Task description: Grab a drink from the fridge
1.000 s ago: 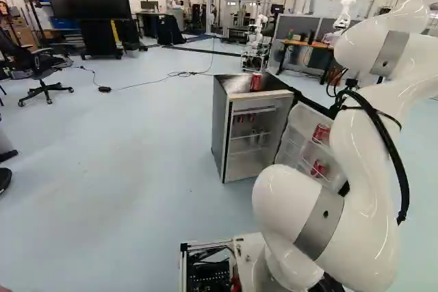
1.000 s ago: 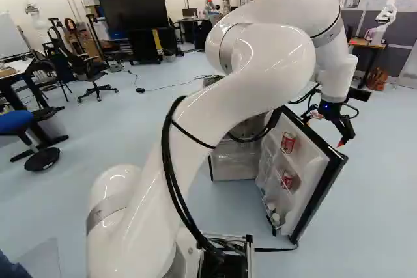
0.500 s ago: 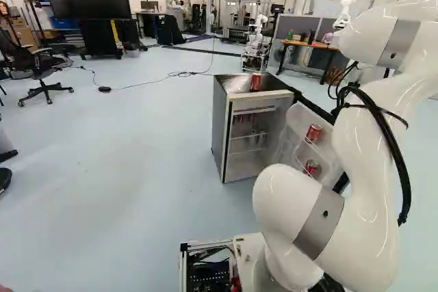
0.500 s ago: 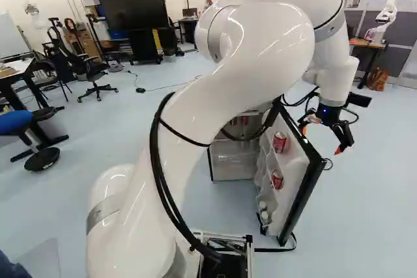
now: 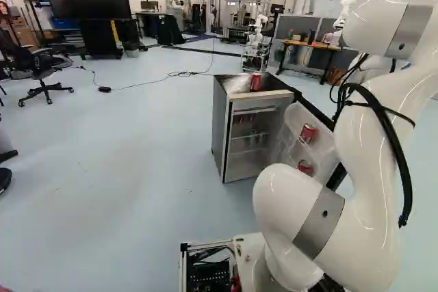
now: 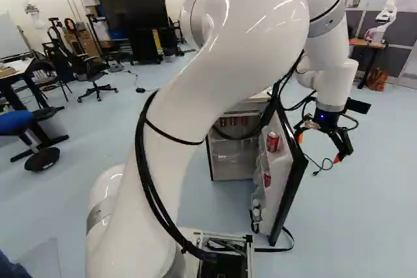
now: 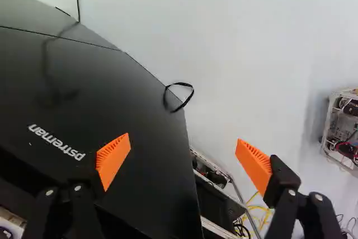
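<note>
Standing upright, long axis vertical, the upper can (image 6: 272, 142) sits inside the fridge door (image 6: 296, 177); fingers (image 6: 337, 159) gape wide nearby.

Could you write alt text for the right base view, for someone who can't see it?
A white robot arm arches toward a small open fridge with red drink cans in its door; the arm's black gripper hangs open near the door's outer side. Behind stand a large black screen and an office chair.

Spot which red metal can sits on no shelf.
The can on top of the grey metal fridge; others sit inside or in its open white door.
</note>
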Motion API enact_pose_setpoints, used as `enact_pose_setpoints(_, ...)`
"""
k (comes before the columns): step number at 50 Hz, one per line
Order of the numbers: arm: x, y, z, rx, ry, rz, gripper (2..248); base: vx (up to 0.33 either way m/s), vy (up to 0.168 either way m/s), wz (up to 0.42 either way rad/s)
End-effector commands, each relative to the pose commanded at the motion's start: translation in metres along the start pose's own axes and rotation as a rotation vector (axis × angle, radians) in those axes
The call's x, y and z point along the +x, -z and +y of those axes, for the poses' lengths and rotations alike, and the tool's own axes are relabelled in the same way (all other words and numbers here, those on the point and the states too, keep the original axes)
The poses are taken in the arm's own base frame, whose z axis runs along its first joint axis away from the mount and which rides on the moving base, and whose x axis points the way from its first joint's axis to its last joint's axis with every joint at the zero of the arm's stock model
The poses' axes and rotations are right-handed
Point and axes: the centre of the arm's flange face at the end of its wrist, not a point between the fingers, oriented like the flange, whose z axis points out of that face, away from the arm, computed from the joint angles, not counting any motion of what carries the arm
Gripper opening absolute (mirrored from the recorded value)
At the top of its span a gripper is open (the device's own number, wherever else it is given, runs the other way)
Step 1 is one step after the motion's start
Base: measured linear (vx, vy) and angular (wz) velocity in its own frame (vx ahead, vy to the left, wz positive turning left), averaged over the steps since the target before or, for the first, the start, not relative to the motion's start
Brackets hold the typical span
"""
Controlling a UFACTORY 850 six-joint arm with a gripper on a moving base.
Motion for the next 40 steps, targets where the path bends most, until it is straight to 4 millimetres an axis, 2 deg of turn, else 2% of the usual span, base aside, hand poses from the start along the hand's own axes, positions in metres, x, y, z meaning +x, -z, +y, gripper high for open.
enact_pose_setpoints(40,-0.074,0.002,0.007,-0.091,0.117,-0.084,247,0.0,0.0,0.0)
